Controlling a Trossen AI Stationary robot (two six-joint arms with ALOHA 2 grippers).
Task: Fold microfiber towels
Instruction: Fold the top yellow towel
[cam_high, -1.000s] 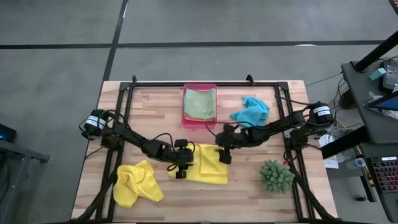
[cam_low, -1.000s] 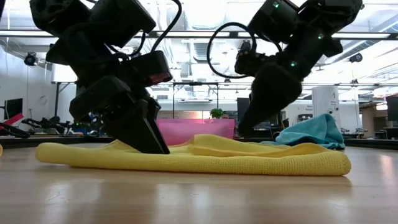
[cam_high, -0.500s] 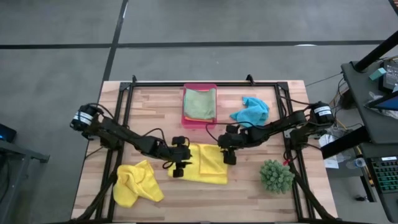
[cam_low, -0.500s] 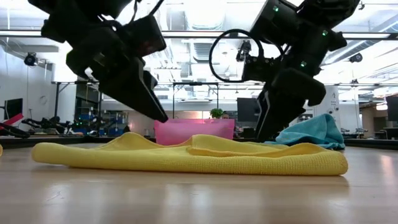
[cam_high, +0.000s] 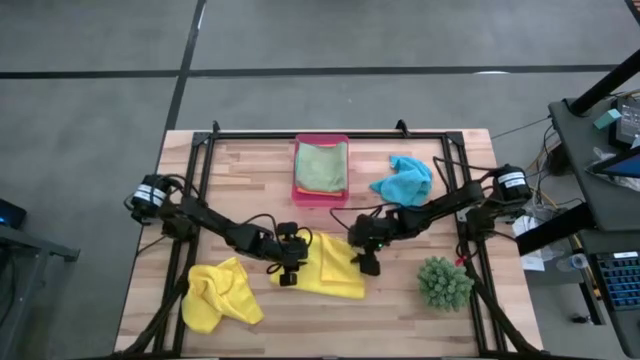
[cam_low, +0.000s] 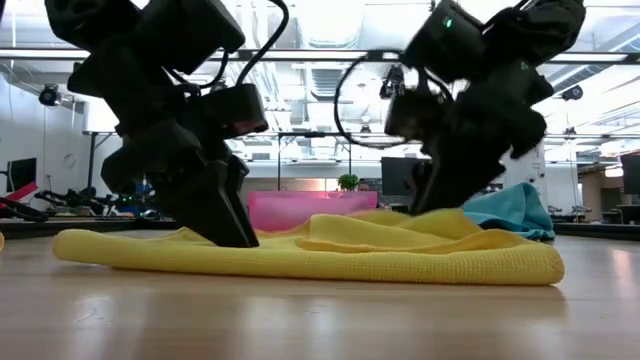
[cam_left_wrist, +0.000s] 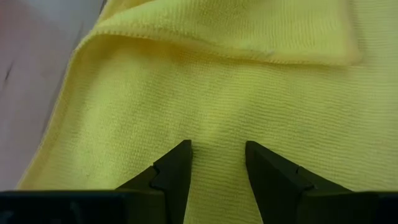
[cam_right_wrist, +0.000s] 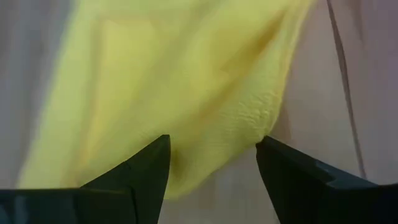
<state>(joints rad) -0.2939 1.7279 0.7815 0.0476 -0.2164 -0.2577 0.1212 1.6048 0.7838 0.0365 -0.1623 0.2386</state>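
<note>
Looking down from overhead, you see a wooden counter (cam_high: 400, 300) with both dark arms reaching in toward a yellow towel (cam_high: 335, 268) spread near the middle front. Your left tool (cam_high: 287, 275) sits at that towel's left edge, and your right tool (cam_high: 368, 266) sits at its right edge. From the left wrist camera, the two dark fingers (cam_left_wrist: 176, 171) are parted with a modest gap and press down onto the flat yellow cloth (cam_left_wrist: 217, 93); nothing is pinched between them. From the right wrist camera, the fingers (cam_right_wrist: 152, 165) stand wider apart, straddling a bunched fold at the cloth's edge (cam_right_wrist: 205, 124), with fabric lying in the gap but not squeezed shut. From counter height, the towel (cam_low: 330, 258) lies long and low, partly folded with a raised hump under the right arm, and both tools come down onto it from above. A second yellow towel (cam_high: 218, 293) lies crumpled at the front left corner. A turquoise towel (cam_high: 403, 180) lies rumpled toward the back right. A light green towel (cam_high: 321, 166) rests flat inside a pink tray (cam_high: 297, 190) at the back centre. A spiky green plant (cam_high: 444, 282) stands at the front right, near the right arm.
</note>
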